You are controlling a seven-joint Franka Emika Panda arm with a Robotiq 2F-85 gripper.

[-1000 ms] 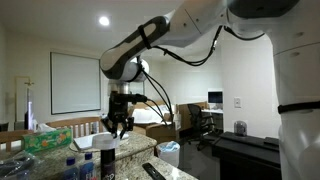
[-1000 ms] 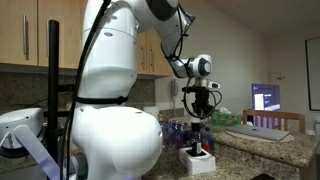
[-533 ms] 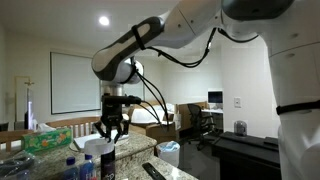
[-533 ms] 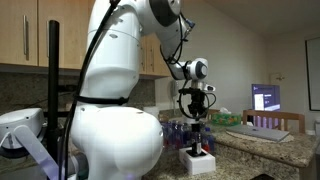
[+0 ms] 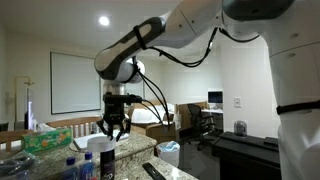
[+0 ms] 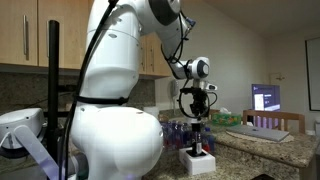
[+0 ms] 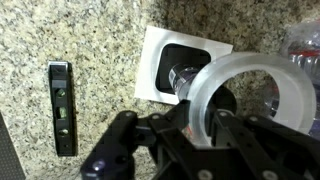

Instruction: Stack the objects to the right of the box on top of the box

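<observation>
On speckled granite (image 7: 100, 40) — flat black bar (image 7: 62, 108) near square white box (image 7: 152, 75).

Layout on the speckled granite counter (image 7: 60, 35). The white square cardboard box (image 7: 150, 62) is sitting on the counter. The dark slim bottle-like cylinder (image 7: 183, 75) is standing on the box, within its outline. The flat black remote-like bar (image 7: 62, 108) is lying on the counter left of the box in the wrist view, apart from it. A translucent plastic ring (image 7: 250, 58) is overlapping the box's opposite edge. In an exterior view, the black Robotiq gripper (image 6: 200, 122) is hanging above the cylinder, and blue-capped clear bottles (image 6: 180, 130) are standing behind the box.
</observation>
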